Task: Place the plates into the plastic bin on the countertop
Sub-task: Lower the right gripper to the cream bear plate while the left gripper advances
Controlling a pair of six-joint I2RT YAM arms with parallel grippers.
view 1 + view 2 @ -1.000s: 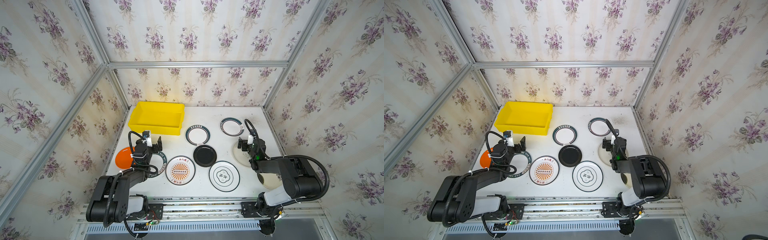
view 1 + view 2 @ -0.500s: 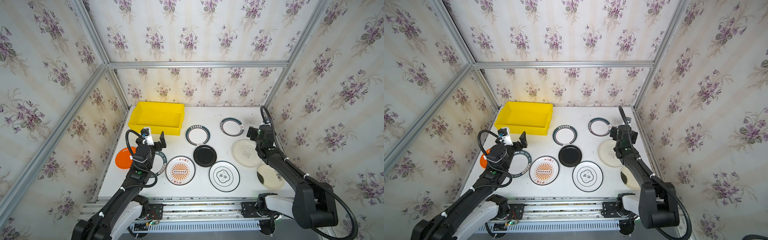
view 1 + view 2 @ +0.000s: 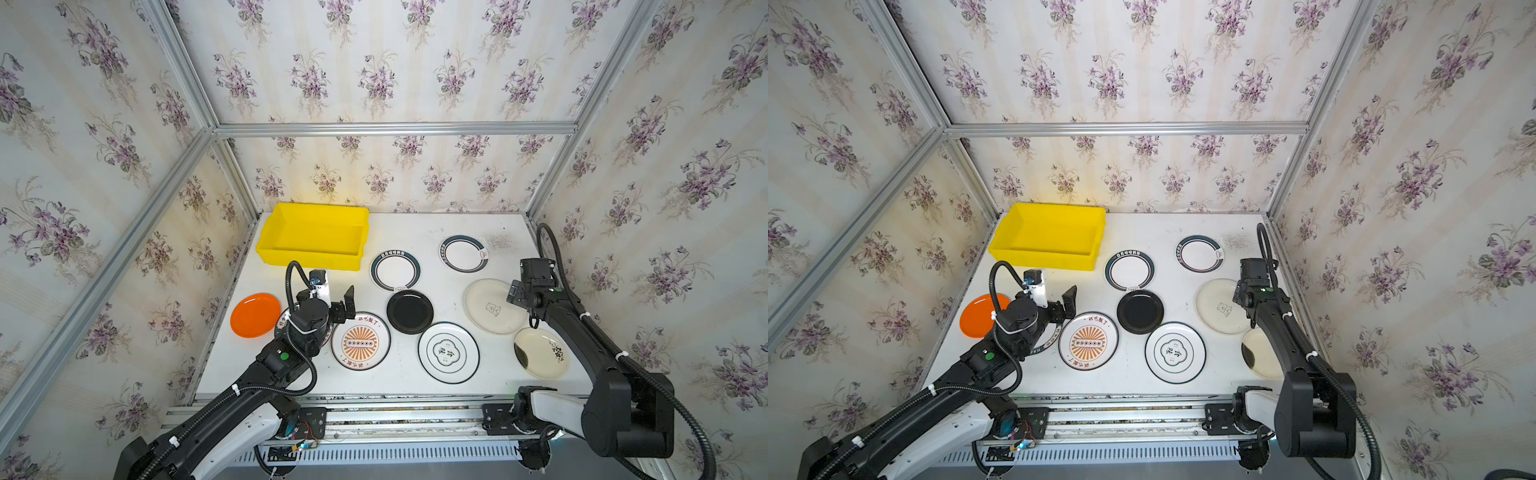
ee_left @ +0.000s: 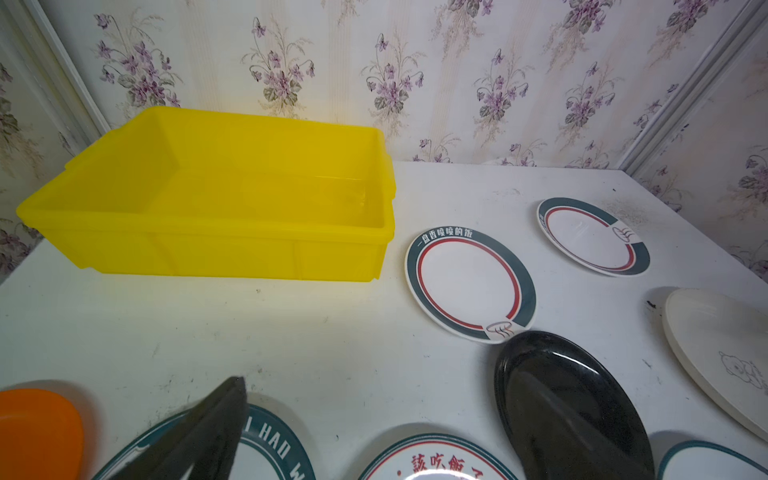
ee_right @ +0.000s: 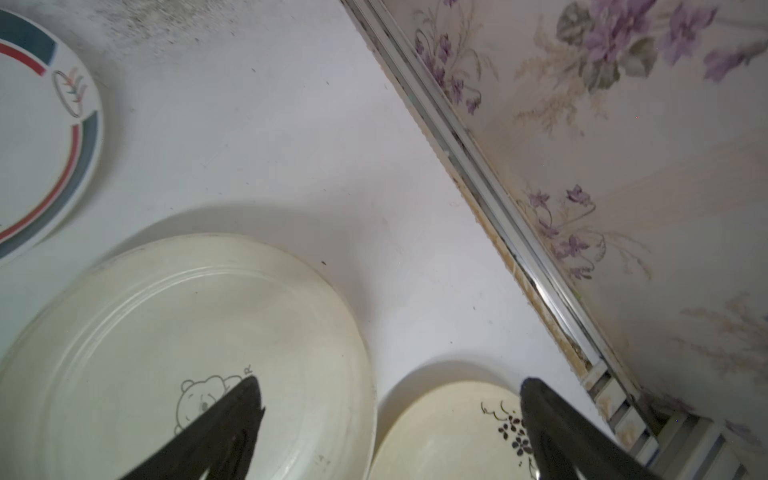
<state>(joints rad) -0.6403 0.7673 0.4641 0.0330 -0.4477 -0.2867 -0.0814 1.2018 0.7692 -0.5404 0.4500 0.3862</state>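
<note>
Hovering over a green-rimmed plate (image 4: 274,446), left gripper (image 3: 337,296) gapes empty; right gripper (image 5: 392,419), spread and empty, hangs above bear-printed cream plate (image 3: 492,309).

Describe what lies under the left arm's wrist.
A green-rimmed plate with white lettering, flat on the countertop. The arm covers most of it in both top views; a finger hides part in the wrist view.

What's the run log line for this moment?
left hand: open, empty | right hand: open, empty | yellow rectangular plastic bin: empty | round flat plates: all on white countertop
</note>
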